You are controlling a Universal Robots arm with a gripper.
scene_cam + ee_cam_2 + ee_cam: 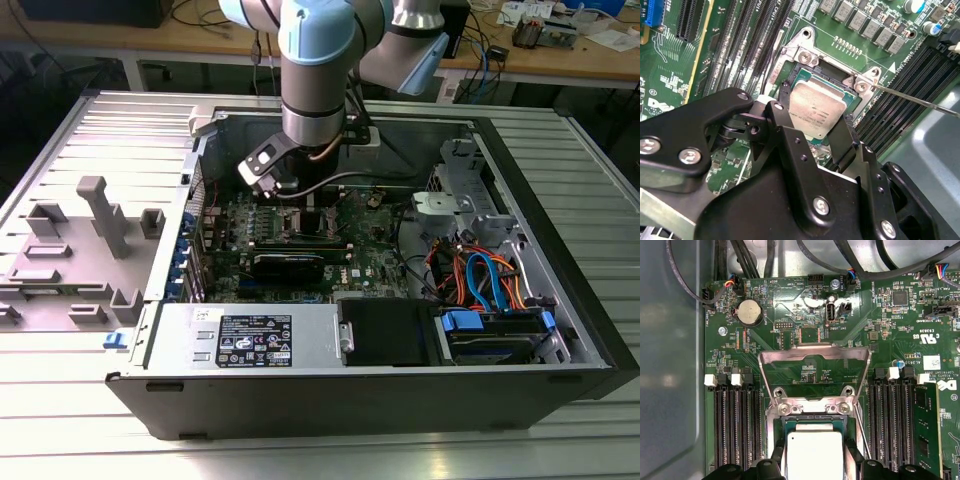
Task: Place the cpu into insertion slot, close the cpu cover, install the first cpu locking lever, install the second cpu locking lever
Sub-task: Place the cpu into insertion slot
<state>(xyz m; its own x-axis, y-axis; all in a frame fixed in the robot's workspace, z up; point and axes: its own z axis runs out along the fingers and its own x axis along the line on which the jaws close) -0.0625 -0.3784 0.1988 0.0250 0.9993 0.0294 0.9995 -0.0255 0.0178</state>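
Note:
The cpu (817, 112), a small square chip with a dull silver top, lies in the socket area of the green motherboard (670, 75), inside the socket's metal frame (805, 50). My gripper (815, 116) is shut on it, one black finger against each of two opposite edges. The first wrist view shows the cpu (814, 455) between the same fingers (777, 452). The cpu cover (815, 351), a thin silvery frame with a square window, stands swung open behind the socket. A thin wire locking lever (910, 98) sticks out sideways, unlatched. In the exterior view my gripper (300, 200) reaches down into the open computer case.
Black memory slots (735, 425) flank the socket, with one memory module (925, 425) seated. A coin battery (749, 314) and black cables (685, 285) lie beyond the cover. The case walls (520, 190), power supply (250, 335) and drive cables (480, 280) ring the board.

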